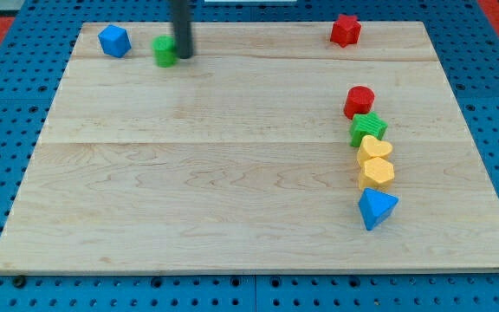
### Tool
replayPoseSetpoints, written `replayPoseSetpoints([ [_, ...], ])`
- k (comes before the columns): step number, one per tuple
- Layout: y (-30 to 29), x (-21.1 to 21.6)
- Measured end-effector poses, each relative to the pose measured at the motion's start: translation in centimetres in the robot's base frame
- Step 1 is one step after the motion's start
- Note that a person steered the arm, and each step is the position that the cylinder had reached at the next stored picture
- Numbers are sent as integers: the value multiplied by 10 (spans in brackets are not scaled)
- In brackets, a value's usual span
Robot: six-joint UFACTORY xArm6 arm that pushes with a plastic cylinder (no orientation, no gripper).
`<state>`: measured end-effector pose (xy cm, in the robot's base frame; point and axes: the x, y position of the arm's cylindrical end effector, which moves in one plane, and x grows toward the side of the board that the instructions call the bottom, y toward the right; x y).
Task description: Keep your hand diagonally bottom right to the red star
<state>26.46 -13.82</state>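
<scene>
At the view's top left corner of the wooden desk point(232, 173) sits a blue block point(113, 41), its shape angular, perhaps hexagonal. Just to its right stands a small green block point(164, 50), rounded like a cylinder. My tip point(183, 55) rests right against that green block's right side, with the dark rod rising straight out of the view's top. I have no fingers, only the rod, so nothing is grasped or clamped.

Well to the right, near the top edge, lies the red star point(346, 30), far apart from my tip; my tip is to its left and slightly lower.

Lower on the right side runs a close column of blocks, each touching or nearly touching the next: a red cylinder point(359, 100) on top, then a green star point(368, 130), a yellow heart point(375, 148), a second yellow block point(377, 172), and a blue triangular block point(377, 208) at the bottom.
</scene>
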Motion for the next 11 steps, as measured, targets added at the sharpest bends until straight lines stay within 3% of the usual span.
replayPoseSetpoints([
  [1, 49, 0],
  [8, 63, 3],
  [10, 233, -1],
  [11, 329, 30],
])
